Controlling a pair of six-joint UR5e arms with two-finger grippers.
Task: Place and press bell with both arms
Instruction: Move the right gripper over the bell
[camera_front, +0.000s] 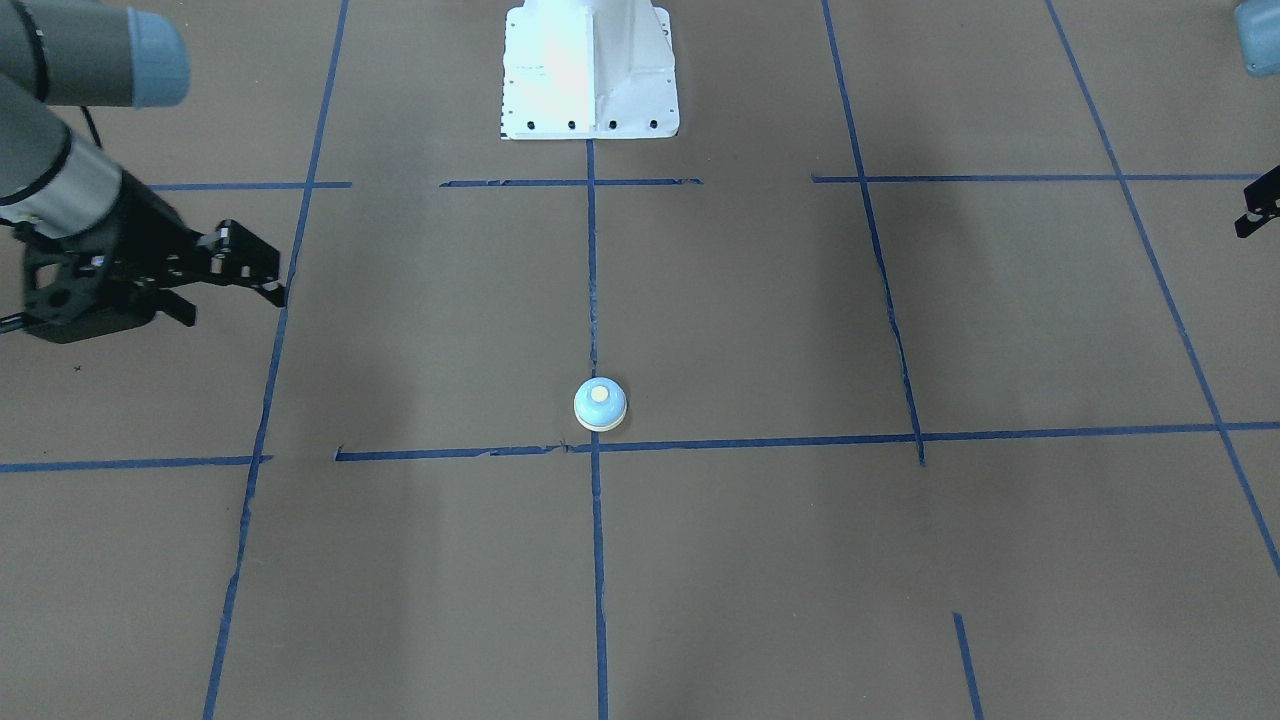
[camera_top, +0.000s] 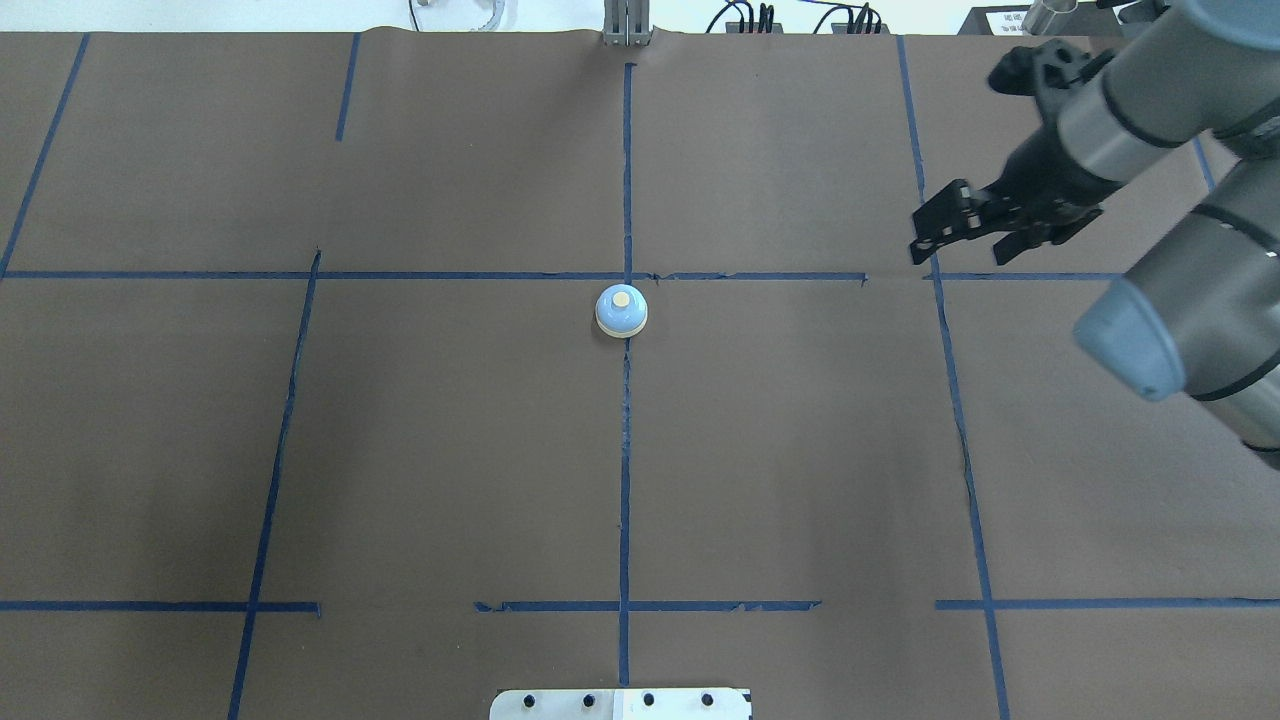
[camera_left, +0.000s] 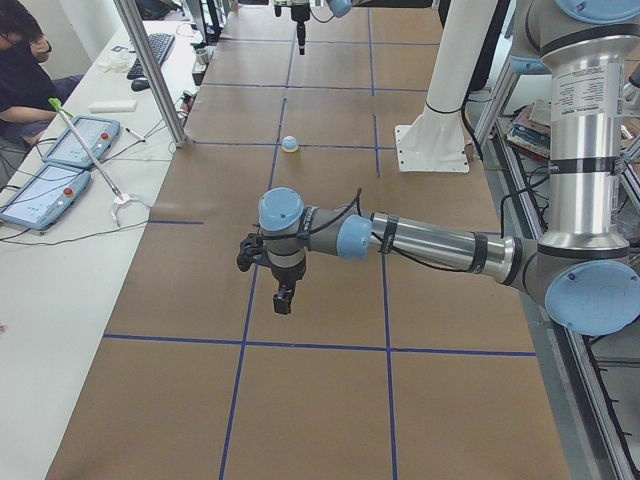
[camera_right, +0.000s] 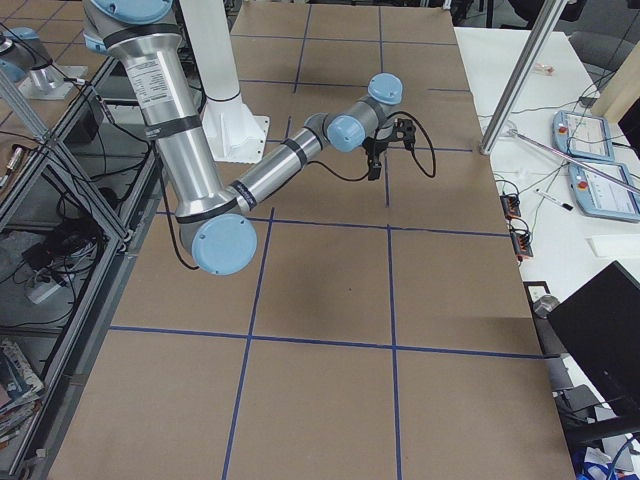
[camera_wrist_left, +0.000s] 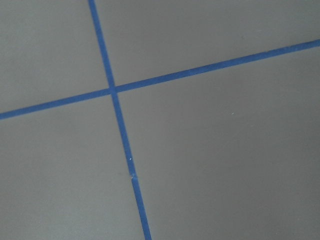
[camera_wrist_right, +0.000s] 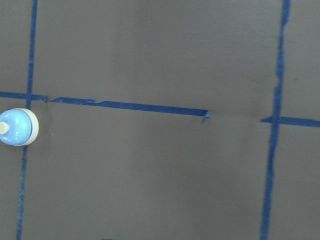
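The small light-blue bell (camera_top: 621, 310) with its cream button stands upright by the crossing of the blue centre lines, also seen from the front (camera_front: 600, 405) and at the left edge of the right wrist view (camera_wrist_right: 17, 127). Nothing touches it. My right gripper (camera_top: 958, 252) hangs open above the table, well off to the bell's right, its black fingers (camera_front: 262, 275) spread and empty. My left gripper (camera_left: 283, 300) hovers over the near end of the table, far from the bell. Only one fingertip (camera_front: 1258, 212) of it shows from the front, but it is open.
The white bolted pedestal (camera_front: 590, 70) stands behind the bell on the centre line. Brown paper with blue tape lines (camera_wrist_left: 114, 90) covers the table. At the left end, a side bench carries tablets (camera_left: 45, 190) and a seated person (camera_left: 25, 70).
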